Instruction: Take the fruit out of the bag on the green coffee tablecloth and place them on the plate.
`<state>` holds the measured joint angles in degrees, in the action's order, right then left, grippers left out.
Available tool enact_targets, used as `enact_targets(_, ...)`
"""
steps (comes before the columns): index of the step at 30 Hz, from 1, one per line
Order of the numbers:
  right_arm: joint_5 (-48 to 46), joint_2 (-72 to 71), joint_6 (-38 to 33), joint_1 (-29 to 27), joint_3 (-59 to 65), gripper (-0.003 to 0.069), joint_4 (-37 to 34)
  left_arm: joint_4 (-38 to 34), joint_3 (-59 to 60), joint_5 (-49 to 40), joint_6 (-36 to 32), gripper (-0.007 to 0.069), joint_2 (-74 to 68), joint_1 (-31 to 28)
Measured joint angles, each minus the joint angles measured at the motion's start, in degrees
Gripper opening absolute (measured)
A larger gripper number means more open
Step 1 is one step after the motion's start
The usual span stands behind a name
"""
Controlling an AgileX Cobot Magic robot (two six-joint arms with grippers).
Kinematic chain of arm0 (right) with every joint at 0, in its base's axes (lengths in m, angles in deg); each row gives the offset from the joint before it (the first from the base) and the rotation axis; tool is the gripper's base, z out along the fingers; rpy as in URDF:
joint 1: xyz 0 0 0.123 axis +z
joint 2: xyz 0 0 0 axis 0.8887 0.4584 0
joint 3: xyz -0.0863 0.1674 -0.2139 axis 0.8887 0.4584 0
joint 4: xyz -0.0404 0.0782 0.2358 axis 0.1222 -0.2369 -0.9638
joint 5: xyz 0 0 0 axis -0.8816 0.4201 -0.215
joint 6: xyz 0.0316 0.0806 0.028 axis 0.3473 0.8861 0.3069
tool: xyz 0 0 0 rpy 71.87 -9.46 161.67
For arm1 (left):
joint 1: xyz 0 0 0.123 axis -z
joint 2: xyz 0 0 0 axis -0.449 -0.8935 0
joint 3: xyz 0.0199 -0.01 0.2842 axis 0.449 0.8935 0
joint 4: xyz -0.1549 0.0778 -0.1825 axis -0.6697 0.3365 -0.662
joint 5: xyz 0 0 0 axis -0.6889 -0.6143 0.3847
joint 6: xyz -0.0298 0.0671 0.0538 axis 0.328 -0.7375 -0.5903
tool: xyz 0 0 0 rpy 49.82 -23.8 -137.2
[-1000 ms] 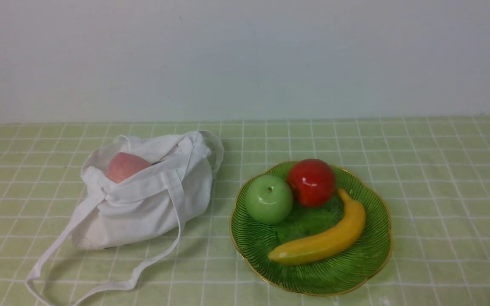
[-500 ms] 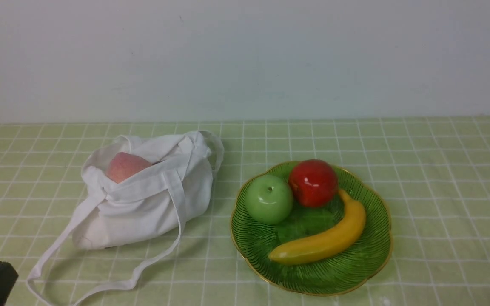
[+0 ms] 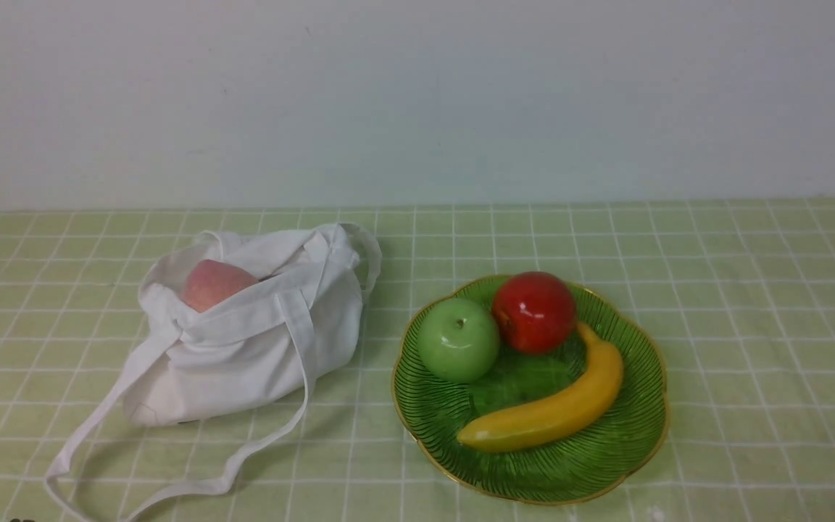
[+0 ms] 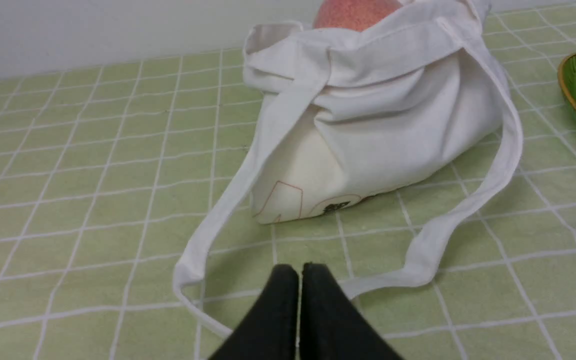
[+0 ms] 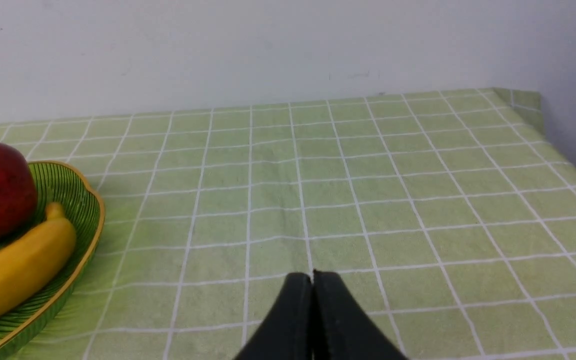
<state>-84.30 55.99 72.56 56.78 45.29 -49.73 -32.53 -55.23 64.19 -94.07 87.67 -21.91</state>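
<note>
The white cloth bag (image 3: 251, 341) lies on the green checked tablecloth (image 3: 751, 326) at the left, its straps (image 3: 171, 493) trailing toward the front. A pale pink-peach fruit (image 3: 214, 284) shows in the bag's mouth, also the peach (image 4: 355, 12) in the left wrist view. On the green glass plate (image 3: 606, 464) rests the glossy red fruit (image 3: 533, 312). My left gripper (image 4: 300, 270) is shut and empty, just short of the bag's strap (image 4: 418, 260). My right gripper (image 5: 312, 277) is shut over bare cloth, to the right of the plate (image 5: 85, 210). Neither gripper shows in the front view.
A green apple (image 3: 458, 339) and a yellow banana (image 3: 555, 409) also lie on the plate. A pale wall (image 3: 417, 101) closes the back of the table. The tablecloth's far right corner (image 5: 518, 100) drops off near a side wall.
Half a second ago a black part of my left arm showed at the front view's lower left corner; it has dropped out of that view. The bag, fruit and plate have not moved.
</note>
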Motion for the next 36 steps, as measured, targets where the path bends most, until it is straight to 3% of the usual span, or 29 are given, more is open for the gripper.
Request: enact_targets(36,0.0,0.0,0.0,0.0,0.0,-0.0015,0.0,-1.0,0.0,-0.1,-1.1,-0.0008,0.0,0.0)
